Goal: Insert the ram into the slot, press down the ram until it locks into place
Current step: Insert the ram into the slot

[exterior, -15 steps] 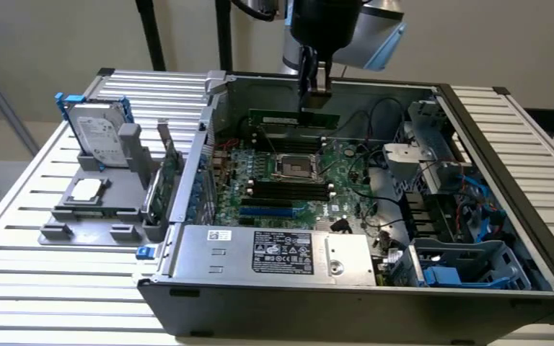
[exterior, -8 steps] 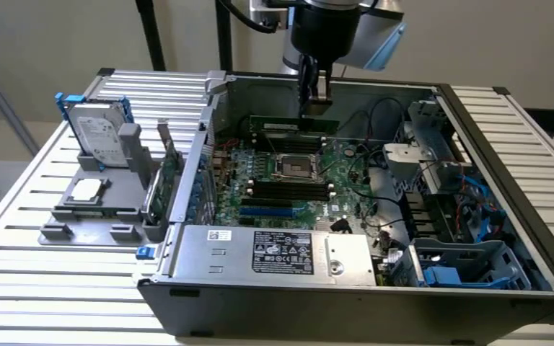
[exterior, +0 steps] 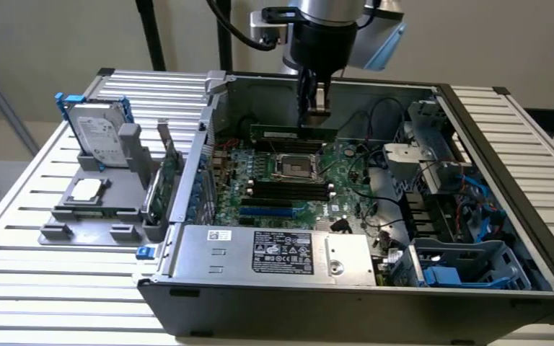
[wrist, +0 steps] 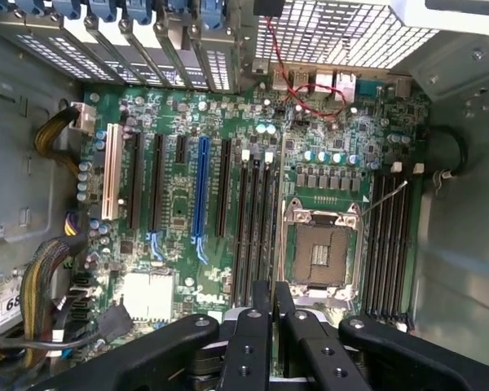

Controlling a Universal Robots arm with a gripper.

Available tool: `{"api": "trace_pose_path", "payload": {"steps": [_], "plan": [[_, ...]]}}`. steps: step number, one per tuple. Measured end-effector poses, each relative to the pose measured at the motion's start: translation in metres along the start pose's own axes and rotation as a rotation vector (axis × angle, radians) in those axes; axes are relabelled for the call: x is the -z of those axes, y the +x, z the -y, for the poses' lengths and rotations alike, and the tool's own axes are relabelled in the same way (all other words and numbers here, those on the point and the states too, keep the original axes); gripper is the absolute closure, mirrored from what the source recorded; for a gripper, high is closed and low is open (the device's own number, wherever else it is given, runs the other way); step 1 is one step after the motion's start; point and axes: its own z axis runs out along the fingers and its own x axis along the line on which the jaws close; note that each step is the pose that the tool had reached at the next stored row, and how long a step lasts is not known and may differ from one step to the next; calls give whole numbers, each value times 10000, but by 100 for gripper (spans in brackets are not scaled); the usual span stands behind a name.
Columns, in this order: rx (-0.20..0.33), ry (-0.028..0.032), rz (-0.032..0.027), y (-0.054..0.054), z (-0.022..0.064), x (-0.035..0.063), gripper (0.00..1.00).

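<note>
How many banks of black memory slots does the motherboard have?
2: one bank on one side of the CPU socket, the other bank on its opposite side.

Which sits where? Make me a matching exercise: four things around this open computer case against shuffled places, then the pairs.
1. long green ram stick
2. silver hard drive in a blue frame
3. square metal processor socket
4. grey power supply box with a black label

A. between two banks of black memory slots
B. held by the gripper
C. along the dark computer case's near edge, exterior view
D. outside the case, on the exterior view's left

Pairs: 1-B, 2-D, 3-A, 4-C
</note>
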Motion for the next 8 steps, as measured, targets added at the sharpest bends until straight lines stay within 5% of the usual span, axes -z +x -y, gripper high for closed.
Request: {"api": "trace_pose_path", "payload": {"steps": [8], "plan": [[-5, -1, 0, 30, 15, -144, 87]]}}
